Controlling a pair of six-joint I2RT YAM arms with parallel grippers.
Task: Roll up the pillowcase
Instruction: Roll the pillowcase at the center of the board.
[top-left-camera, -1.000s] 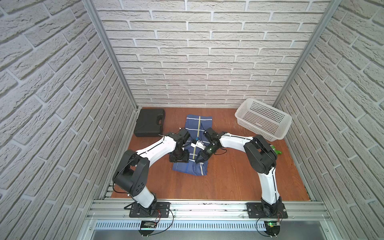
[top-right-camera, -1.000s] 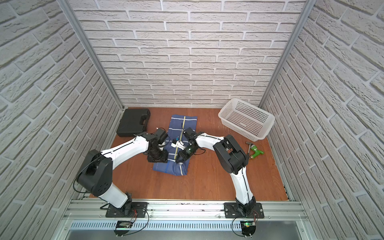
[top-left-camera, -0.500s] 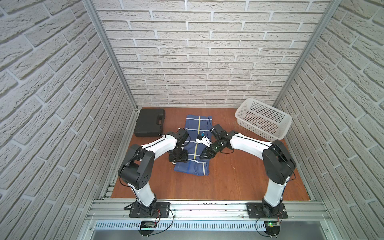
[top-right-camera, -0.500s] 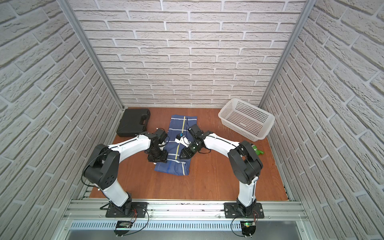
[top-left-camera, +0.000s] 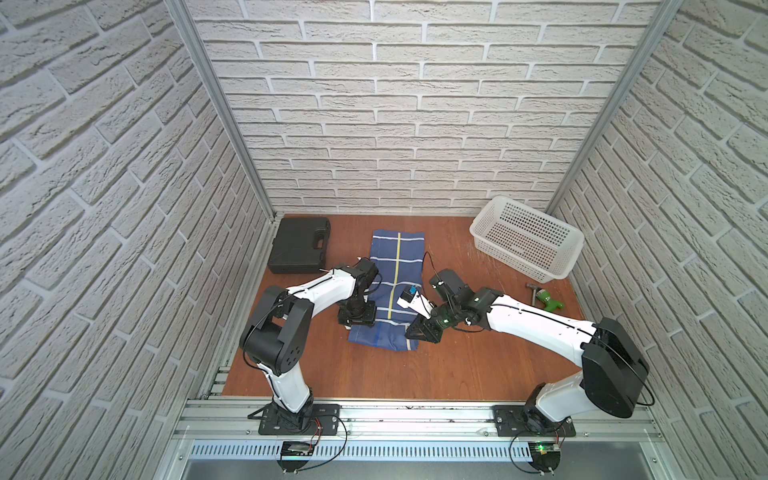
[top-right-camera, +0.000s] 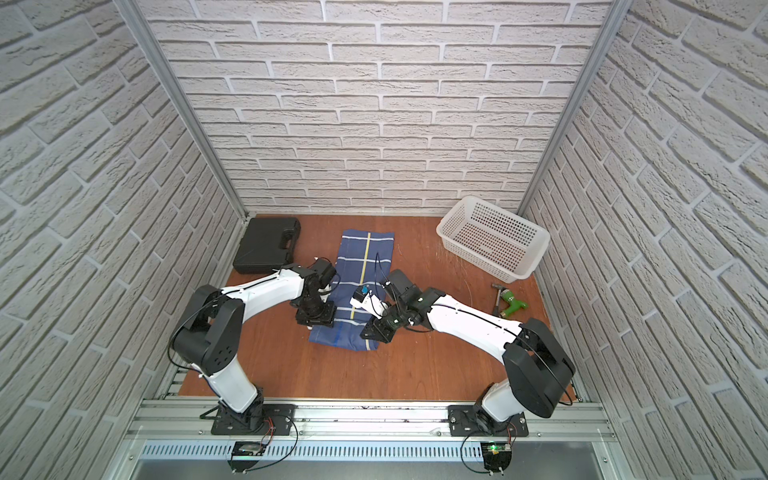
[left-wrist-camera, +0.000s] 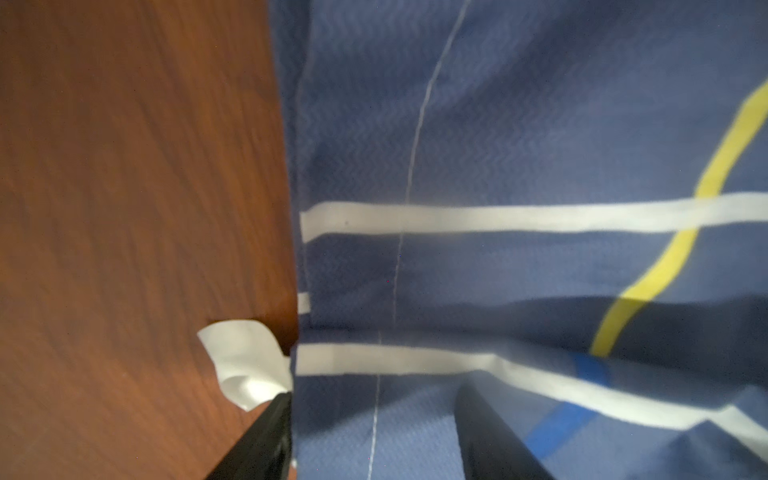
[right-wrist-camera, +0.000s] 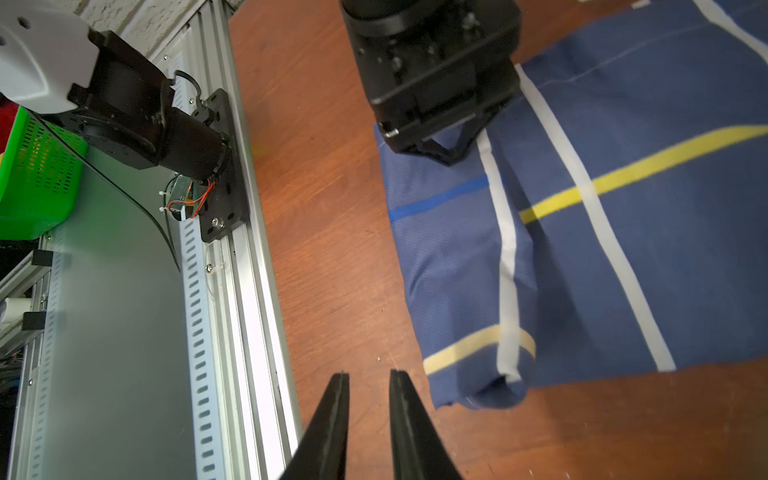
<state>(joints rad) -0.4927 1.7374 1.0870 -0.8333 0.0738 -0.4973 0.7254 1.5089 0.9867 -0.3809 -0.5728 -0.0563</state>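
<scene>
Pillowcase lies mid-bench as a long narrow strip, far end near the back wall, near end between the two arms. We see the near end doubled over into a soft lip. The rest is flat, so we judge the roll barely begun.

Left end effector sits low on the strip's left edge, close to the lip, fingers well apart. One finger is at the cloth edge beside a white tag, the other on the cloth. We see nothing pinched. We judge it is there to pin that side so the strip keeps straight.

Right end effector hangs over bare bench just beside the near right corner, off the cloth. Its fingers are close with a slim gap, and empty. We judge it is lining up on the lip from that side, since a roll needs both edges turned evenly.

Clutter sits well apart from the strip, so the rolling lane is free.

Counts:
- one pillowcase
- two end effectors
- one black case
- one white basket
- one green tool
- one hammer beside it
- one tag
- one long yellow line down the strip
</scene>
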